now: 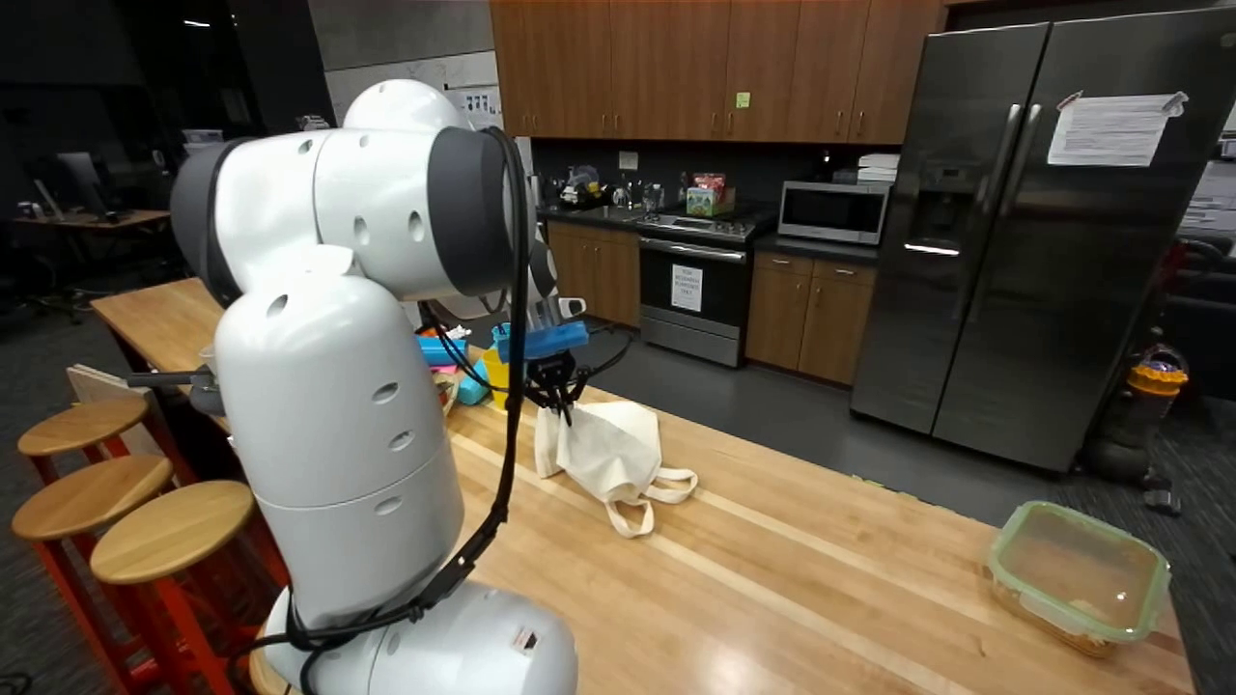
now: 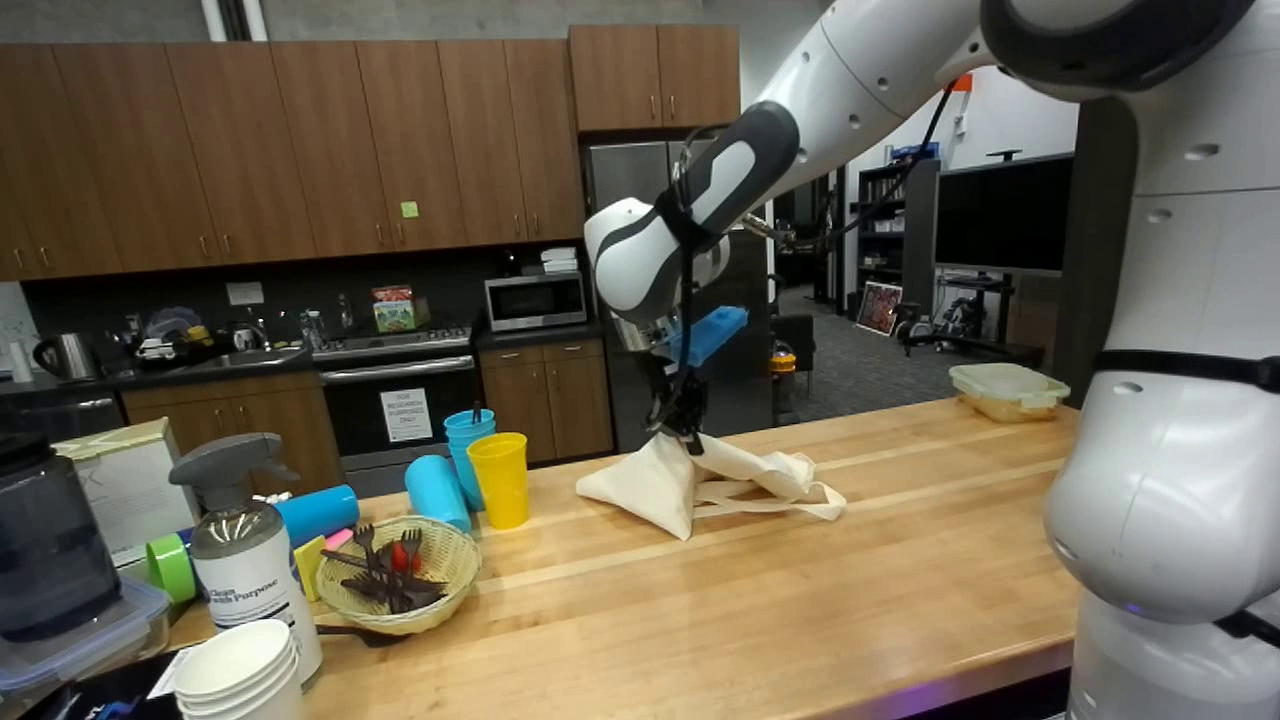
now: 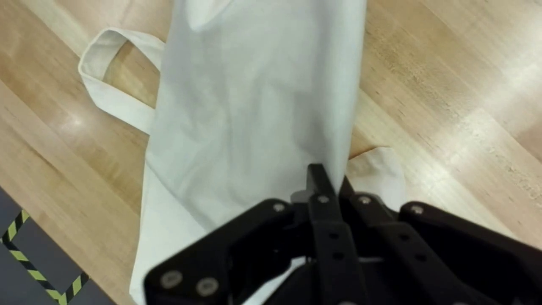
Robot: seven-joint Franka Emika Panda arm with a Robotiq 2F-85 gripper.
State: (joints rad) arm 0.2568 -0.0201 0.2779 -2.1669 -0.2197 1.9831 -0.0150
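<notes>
My gripper [image 3: 333,180] clenches a fold of the cloth bag [image 2: 640,488] near the yellow cup [image 2: 499,482], so I judge the grasp made and the next move wanting gentle tension

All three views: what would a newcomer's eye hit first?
The big white robot arm dominates both exterior views, arching over the wooden table. At its end, the black gripper is shut on a fold of the cream cloth bag, which fills much of the wrist view. Next, the bright yellow cup stands out in an exterior view, upright beside blue cups.
</notes>
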